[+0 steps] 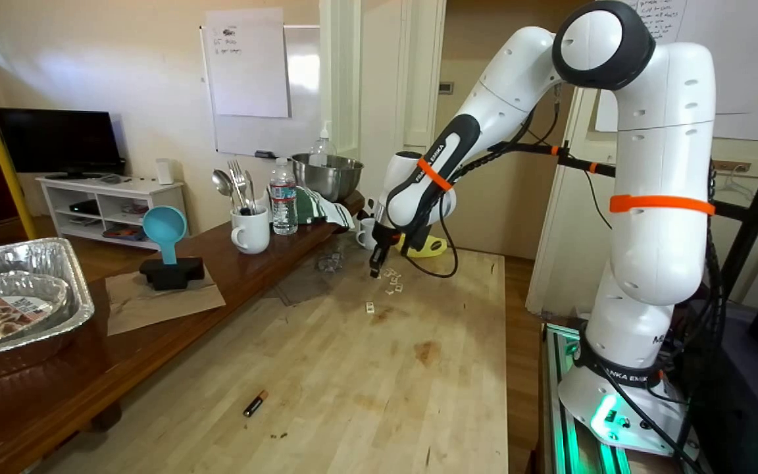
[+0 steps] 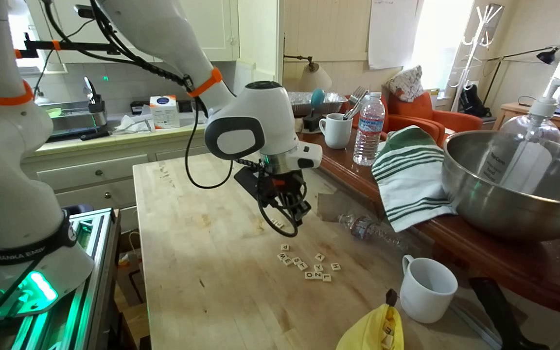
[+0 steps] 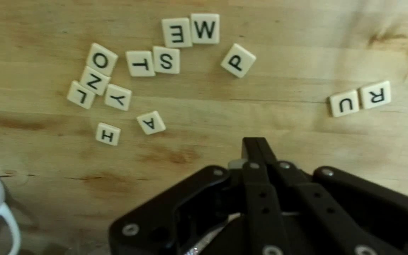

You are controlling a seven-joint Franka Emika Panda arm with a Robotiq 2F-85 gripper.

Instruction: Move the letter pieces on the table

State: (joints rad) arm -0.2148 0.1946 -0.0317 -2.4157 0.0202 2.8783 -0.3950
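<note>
Nearest the lens in the wrist view, found the gripper (image 3: 255, 143) clenched finger against finger, with nothing visible in its hold. Beyond it, counted thirteen square letter tiles (image 3: 166, 60) face up on the wooden table (image 3: 289, 85). Logged the R tile (image 3: 375, 94) and U tile (image 3: 345, 103) as a close pair off to one side, the P tile (image 3: 238, 60) alone, and the O tile (image 3: 101, 60), N tile (image 3: 95, 80) and L tile (image 3: 81, 95) touching in a slanting row. Judge each one light, stiff and hard to break; smooth-faced, hence prone to skid on the wood when nudged. Cannot tell plastic from wood. Expect little edge to grip, given so thin a profile. To lift, spread the jaws first, straddle the P tile, line up with two opposite side faces, and pinch low with mild force, without driving the tips into the tabletop. For the R and U pair, avoid the crowded inner edges; take hold across the free ones. In an exterior view, made out the tiles again, mostly between the gripper and a white mug (image 2: 426, 299), with a yellow banana-shaped pouch (image 2: 360, 330) near the mug. In an exterior view, with a foil tray (image 1: 75, 280) up close on the dark counter (image 1: 221, 263), saw the tiles only as pale specks near the gripper, too small to read. Noted an AA battery (image 1: 255, 403) on the same table, well apart from the tiles. Held the fingertips several centimetres above the wood.
</note>
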